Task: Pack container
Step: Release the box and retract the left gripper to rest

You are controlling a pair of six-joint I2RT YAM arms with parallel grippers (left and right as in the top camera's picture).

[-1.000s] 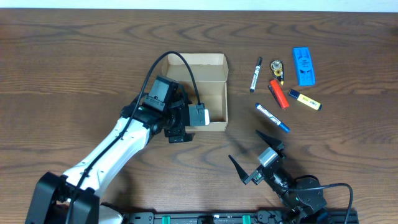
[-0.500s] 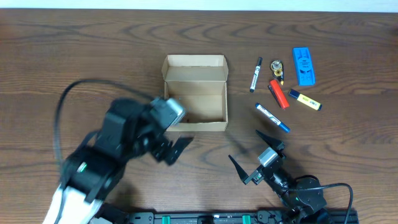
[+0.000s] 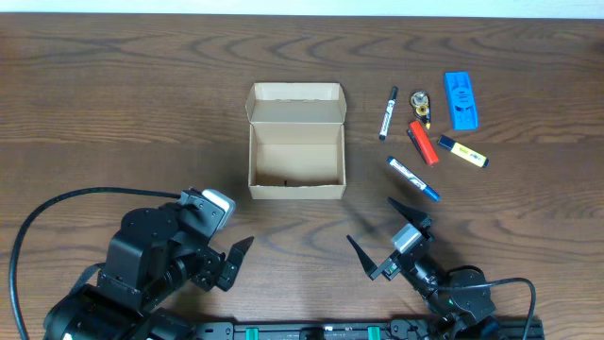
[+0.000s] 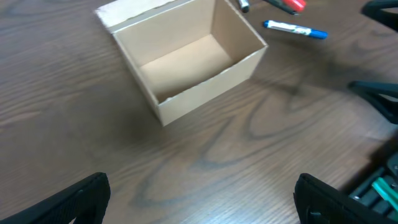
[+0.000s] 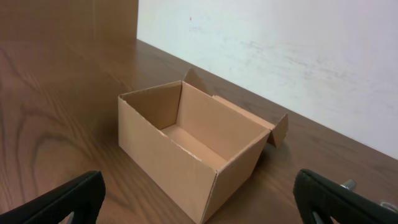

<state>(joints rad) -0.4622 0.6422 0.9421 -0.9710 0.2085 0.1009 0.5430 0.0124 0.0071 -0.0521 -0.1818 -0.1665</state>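
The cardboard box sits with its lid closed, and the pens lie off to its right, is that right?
No, the lid is open, folded back from the cardboard box, as the overhead view shows. The pens do lie to its right.

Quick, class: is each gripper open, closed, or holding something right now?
Left gripper: open, holding nothing.
Right gripper: open, holding nothing.

The container [image 5: 186, 149] sits lid-open on the table [image 5: 50, 124], ahead of the right hand [image 5: 199, 202], its fingers [image 5: 71, 198] spread wide
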